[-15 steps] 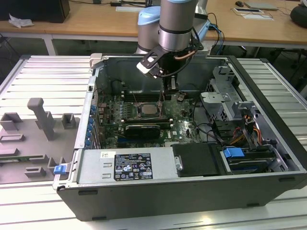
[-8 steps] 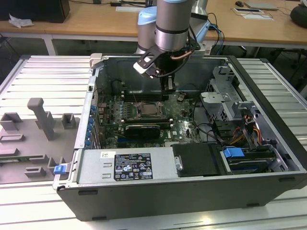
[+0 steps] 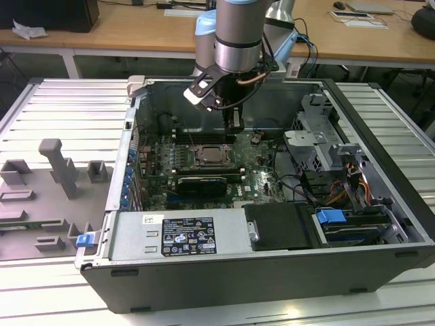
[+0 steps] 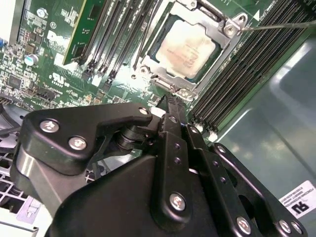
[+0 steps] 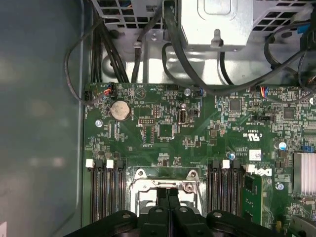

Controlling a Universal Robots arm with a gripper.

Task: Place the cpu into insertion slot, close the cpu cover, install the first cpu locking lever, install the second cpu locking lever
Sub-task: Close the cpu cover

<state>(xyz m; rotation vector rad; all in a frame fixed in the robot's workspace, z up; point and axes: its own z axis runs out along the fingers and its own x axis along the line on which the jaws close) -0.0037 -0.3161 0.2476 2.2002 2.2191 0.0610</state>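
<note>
The cpu (image 4: 190, 44) lies flat in its socket on the green motherboard (image 5: 163, 128), pale metal top up. In the exterior view the cpu (image 3: 212, 155) sits mid-board inside the open computer case. The silvery cpu cover (image 4: 217, 17) lies down around the chip's edges. A thin locking lever (image 4: 281, 24) runs out from the socket's corner. My gripper (image 4: 171, 98) hangs just above the socket's edge, fingers shut together with nothing between them. The gripper (image 5: 168, 191) is over the frame's rim, and in the exterior view the gripper (image 3: 235, 129) is just behind the socket.
Black memory slots (image 4: 237, 74) flank the socket on both sides. A black card (image 3: 202, 183) lies in front of it. A drive cage (image 3: 319, 142) and cables (image 5: 148, 44) crowd the exterior view's right. The case walls (image 3: 224, 285) enclose everything. Grey fixtures (image 3: 47, 190) stand outside.
</note>
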